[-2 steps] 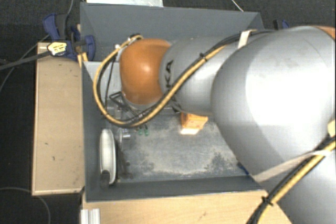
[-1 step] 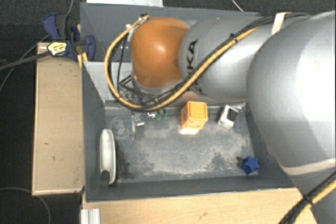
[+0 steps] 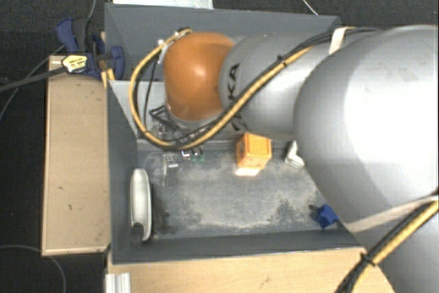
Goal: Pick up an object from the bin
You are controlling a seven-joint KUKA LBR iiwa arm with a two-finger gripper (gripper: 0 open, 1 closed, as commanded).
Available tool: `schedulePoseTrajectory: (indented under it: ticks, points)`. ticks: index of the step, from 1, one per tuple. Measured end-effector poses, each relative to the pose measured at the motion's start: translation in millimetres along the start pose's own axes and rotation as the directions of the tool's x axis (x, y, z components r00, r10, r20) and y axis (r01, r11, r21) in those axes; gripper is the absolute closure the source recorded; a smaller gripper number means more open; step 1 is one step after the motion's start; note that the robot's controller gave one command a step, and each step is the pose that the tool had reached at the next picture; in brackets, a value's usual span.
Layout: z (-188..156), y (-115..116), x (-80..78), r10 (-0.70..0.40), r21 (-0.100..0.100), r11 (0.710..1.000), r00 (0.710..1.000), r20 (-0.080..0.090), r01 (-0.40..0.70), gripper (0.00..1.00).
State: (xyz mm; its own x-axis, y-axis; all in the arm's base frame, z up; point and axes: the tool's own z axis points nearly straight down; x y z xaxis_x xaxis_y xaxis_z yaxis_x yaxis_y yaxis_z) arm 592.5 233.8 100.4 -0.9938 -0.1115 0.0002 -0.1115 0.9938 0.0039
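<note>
- Grey metal bin point(image 3: 226, 209): floor mostly bare and scuffed, with a few loose things scattered along the back and the sides.
- Arm point(image 3: 363, 120) comes in from the right, big silver body covering the bin's right part and back right corner.
- Orange cover point(image 3: 195, 75) on the wrist sits over the back left of the bin. A yellow-and-black cable point(image 3: 271, 72) runs along the arm and loops round the cover's left and lower side.
- Gripper point(image 3: 180, 145) is low at the back left, dark parts just showing beneath the cover. Most of it is hidden by the cover and cable, so I cannot tell how wide it stands or whether it has hold of anything.
- Nearest things: a small pale, half-clear piece point(image 3: 164, 165) on the floor just below the gripper, and a tiny green bit point(image 3: 196, 156) beside it. Both are too small to name.
- Which of these the gripper is set on, cannot tell; nothing is seen in its grasp.
- Orange block point(image 3: 252, 151): boxy, pale lower edge, on the floor near the back wall, to the right of the gripper and just under the arm. It stands apart from the gripper.
- Small white piece point(image 3: 293, 160): right of the orange block, partly under the arm.
- Long white oval thing point(image 3: 140, 201): lies along the left wall toward the front, well apart from the gripper.
- Small blue thing point(image 3: 325, 216): front right of the floor, at the edge of the arm's body.
</note>
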Motion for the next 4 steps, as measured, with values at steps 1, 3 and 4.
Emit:
schedulePoseTrajectory:
  ticks: [1,3,4]
  points:
    - [29.9,3.9,-0.2,-0.069,0.002,0.998,0.998,0.008,0.069,0.0]
    - [28.3,2.6,-0.8,-0.212,-0.002,0.977,0.977,0.009,0.212,1.0]
    - [21.0,2.2,0.9,-0.212,-0.001,0.977,0.977,0.004,0.212,1.0]
